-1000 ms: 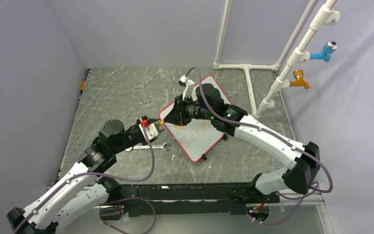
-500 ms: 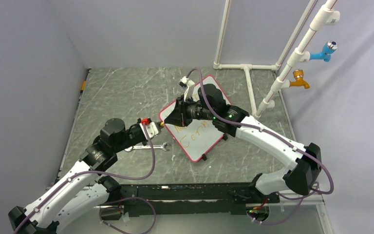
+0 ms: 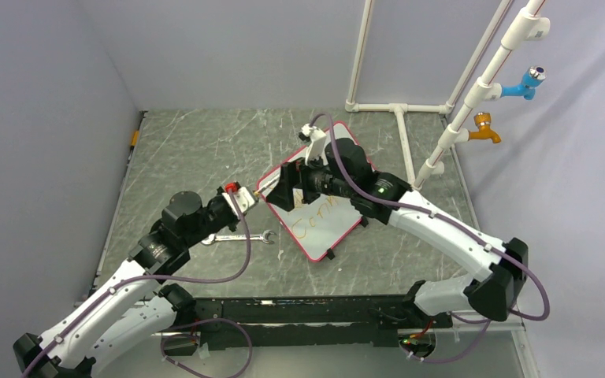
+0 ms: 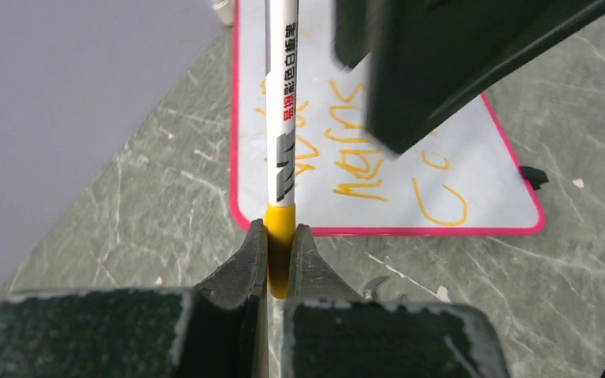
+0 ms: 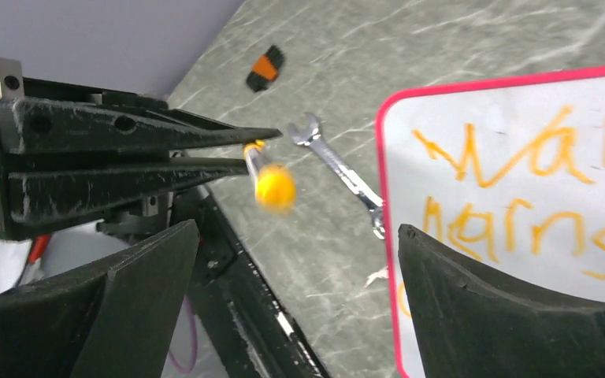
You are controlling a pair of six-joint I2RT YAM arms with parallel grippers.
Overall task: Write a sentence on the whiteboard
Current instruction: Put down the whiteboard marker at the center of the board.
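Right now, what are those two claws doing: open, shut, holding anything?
The left gripper is closed on the yellow end of the marker.
The right gripper is open and holds nothing.

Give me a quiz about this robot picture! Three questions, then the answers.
1. True or false: the left gripper is shut on the marker.
2. The writing on the whiteboard is: A orange, B blue, C green?
3. Fill in: the metal tool lying on the table beside the whiteboard is a ____.
Key: 1 true. 2 A. 3 wrench.
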